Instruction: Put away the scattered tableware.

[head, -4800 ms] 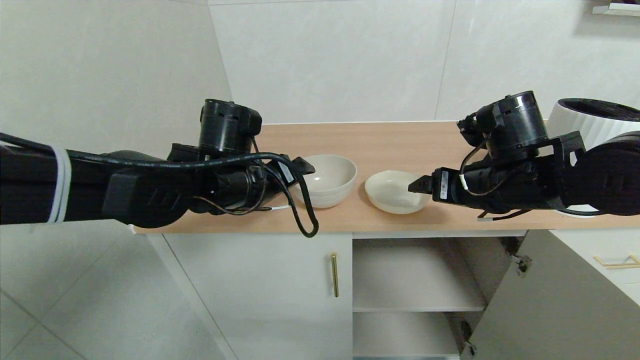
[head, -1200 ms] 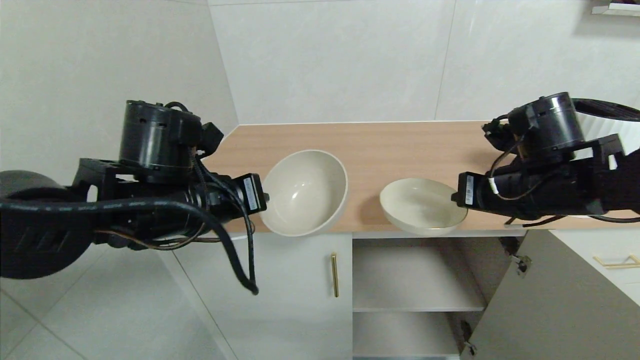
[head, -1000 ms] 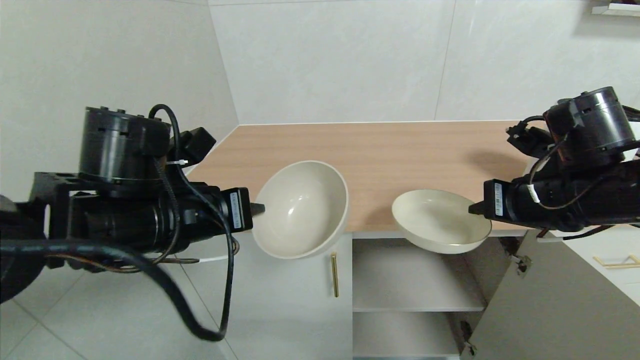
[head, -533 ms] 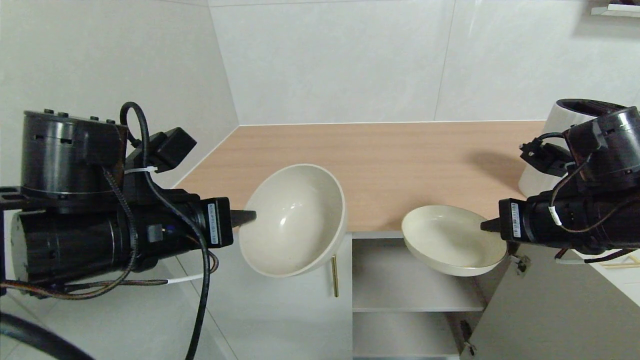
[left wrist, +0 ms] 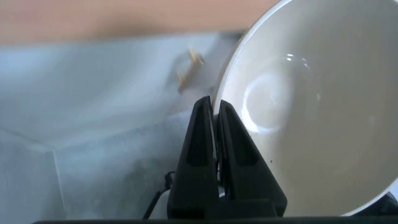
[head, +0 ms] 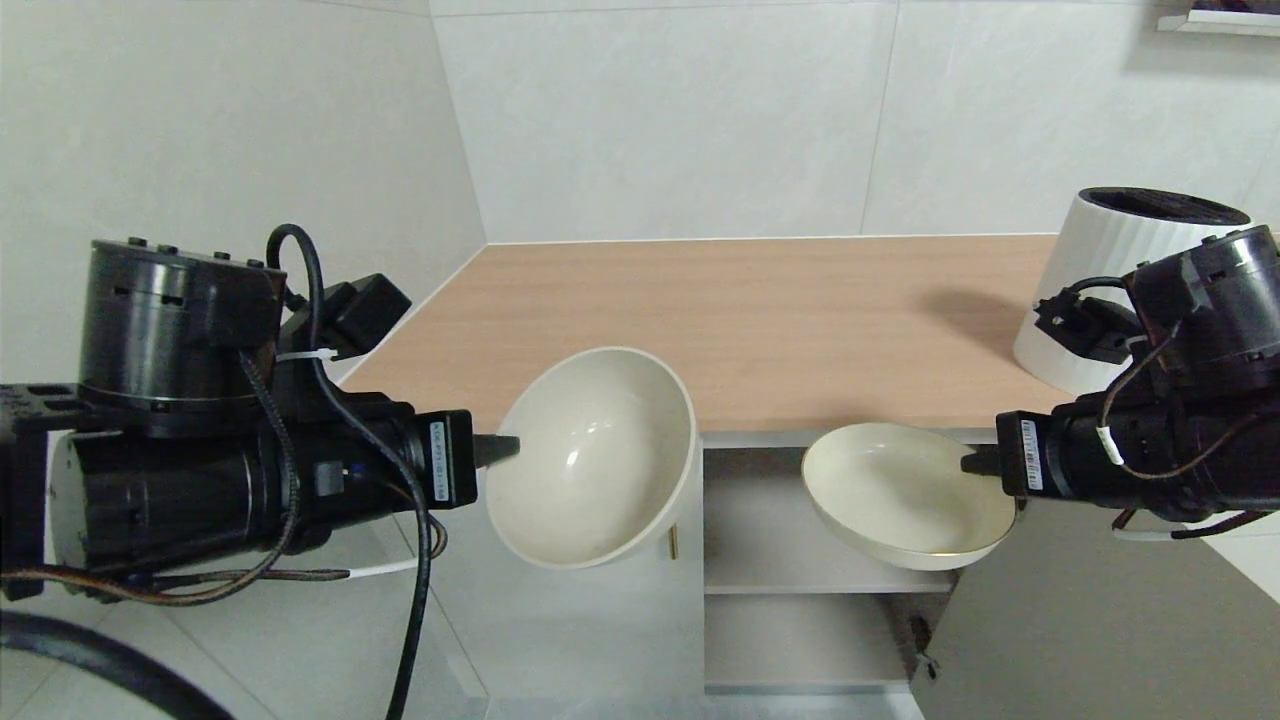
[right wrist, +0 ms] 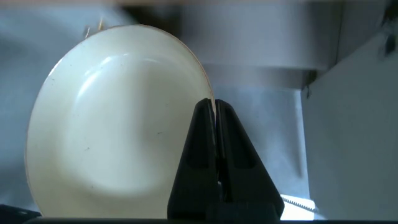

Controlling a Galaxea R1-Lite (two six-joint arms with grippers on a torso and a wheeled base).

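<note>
A deep cream bowl [head: 590, 455] hangs tilted in the air in front of the counter, held by its rim in my left gripper [head: 497, 449], which is shut on it. The left wrist view has the same bowl [left wrist: 311, 118] pinched at the rim by the left gripper [left wrist: 216, 112]. A shallow cream bowl [head: 905, 492] hangs before the open cabinet, its rim pinched by my right gripper [head: 975, 463], shut on it. In the right wrist view the shallow bowl [right wrist: 118, 118] is pinched at the rim by the right gripper [right wrist: 214, 112].
The wooden countertop [head: 740, 320] carries a white ribbed container [head: 1125, 270] at the right. Below, the cabinet [head: 790, 540] stands open with shelves, its door [head: 1090, 640] swung out at the right. A closed door with a gold handle [head: 672, 545] is left of it.
Both arms lifted the bowls off the counter and drew them back and down, off its front edge. The head camera has shifted slightly, so the white container shows more fully.
</note>
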